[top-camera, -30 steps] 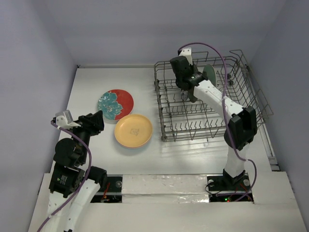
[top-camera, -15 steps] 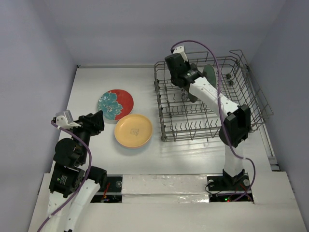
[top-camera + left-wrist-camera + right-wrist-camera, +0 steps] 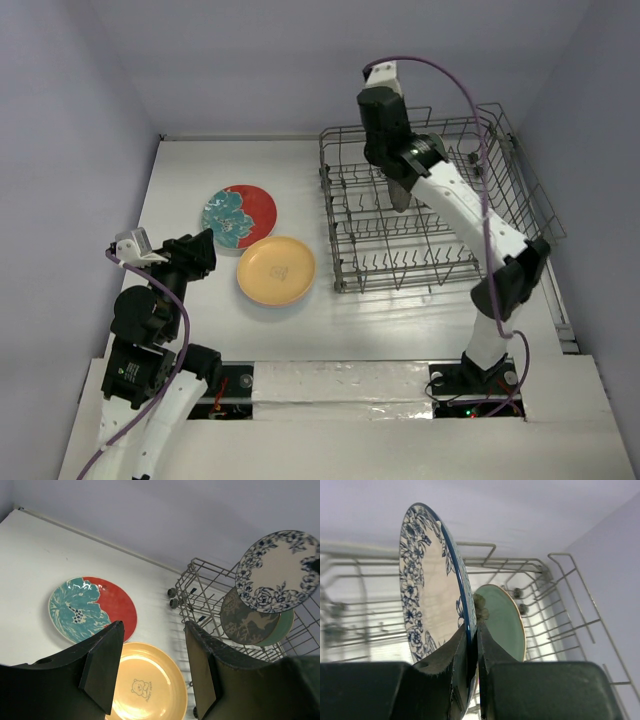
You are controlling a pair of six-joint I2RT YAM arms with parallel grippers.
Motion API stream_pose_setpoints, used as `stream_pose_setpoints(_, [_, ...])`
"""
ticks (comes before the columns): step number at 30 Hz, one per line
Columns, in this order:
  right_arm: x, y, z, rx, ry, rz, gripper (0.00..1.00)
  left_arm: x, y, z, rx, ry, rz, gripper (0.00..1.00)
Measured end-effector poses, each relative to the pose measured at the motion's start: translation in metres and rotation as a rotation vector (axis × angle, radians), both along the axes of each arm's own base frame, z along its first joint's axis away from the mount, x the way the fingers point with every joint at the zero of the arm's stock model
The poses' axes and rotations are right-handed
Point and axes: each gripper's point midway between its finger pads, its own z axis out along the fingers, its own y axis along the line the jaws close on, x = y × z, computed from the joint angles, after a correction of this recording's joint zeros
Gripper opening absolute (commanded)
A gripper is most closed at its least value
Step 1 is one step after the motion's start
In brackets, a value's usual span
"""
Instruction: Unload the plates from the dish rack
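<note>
My right gripper [image 3: 472,636] is shut on the rim of the blue-white patterned plate [image 3: 431,580] and holds it upright above the grey wire dish rack [image 3: 338,262]. In the top view this gripper [image 3: 398,182] hangs over the rack's back part. The left wrist view shows the patterned plate [image 3: 278,570] lifted above a dark green plate [image 3: 246,621] that stands in the rack [image 3: 196,596]. A mint green plate [image 3: 504,622] stands in the rack behind the held plate. My left gripper [image 3: 154,630] is open and empty over the table on the left [image 3: 195,255].
A red and teal flower plate [image 3: 238,215] and an orange-yellow plate [image 3: 276,270] lie flat on the white table left of the rack. Grey walls close in the back and both sides. The rack's raised wire handle loops [image 3: 570,615] stand at its right end.
My right arm has lifted the patterned plate up out of the rack's tines. The left arm and the two plates on the table have not moved.
</note>
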Motion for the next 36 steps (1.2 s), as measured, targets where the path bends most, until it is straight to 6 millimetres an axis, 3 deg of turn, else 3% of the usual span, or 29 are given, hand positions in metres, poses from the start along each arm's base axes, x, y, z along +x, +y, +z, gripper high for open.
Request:
stream_pose_setpoints(4, [-0.034,-0.009,0.032,0.209,-0.083,0.082,0.0,0.0,0.0,0.0,0.0,0.0,0.0,0.49])
stream_pose_setpoints(7, [-0.058,-0.005,0.062,0.4,-0.162,0.178,0.0,0.0,0.0,0.0,0.0,0.0,0.0,0.49])
stream_pose_setpoints(10, [-0.066,0.014,0.083,0.577,-0.223,0.286,0.0,0.0,0.0,0.0,0.0,0.0,0.0,0.49])
stream_pose_setpoints(13, [-0.055,0.055,0.083,0.74,-0.218,0.407,0.0,0.0,0.0,0.0,0.0,0.0,0.0,0.49])
stream_pose_setpoints(16, [-0.031,0.115,0.051,0.881,-0.132,0.533,0.0,0.0,0.0,0.0,0.0,0.0,0.0,0.49])
stream_pose_setpoints(18, [-0.018,0.154,0.013,0.948,-0.036,0.59,0.0,0.0,0.0,0.0,0.0,0.0,0.0,0.49])
stream_pose_setpoints(20, [-0.01,0.187,-0.037,0.991,0.088,0.612,0.0,0.0,0.0,0.0,0.0,0.0,0.0,0.49])
stream_pose_setpoints(24, [-0.014,0.232,-0.118,1.015,0.292,0.62,0.0,0.0,0.0,0.0,0.0,0.0,0.0,0.49])
stream_pose_setpoints(27, [-0.02,0.257,-0.16,1.023,0.39,0.614,0.0,0.0,0.0,0.0,0.0,0.0,0.002,0.49])
stream_pose_setpoints(30, [-0.024,0.28,-0.184,1.042,0.447,0.618,0.0,0.0,0.001,0.0,0.0,0.0,0.006,0.49])
stream_pose_setpoints(36, [-0.022,0.313,-0.212,1.088,0.486,0.608,0.0,0.0,0.002,0.0,0.0,0.0,0.011,0.49])
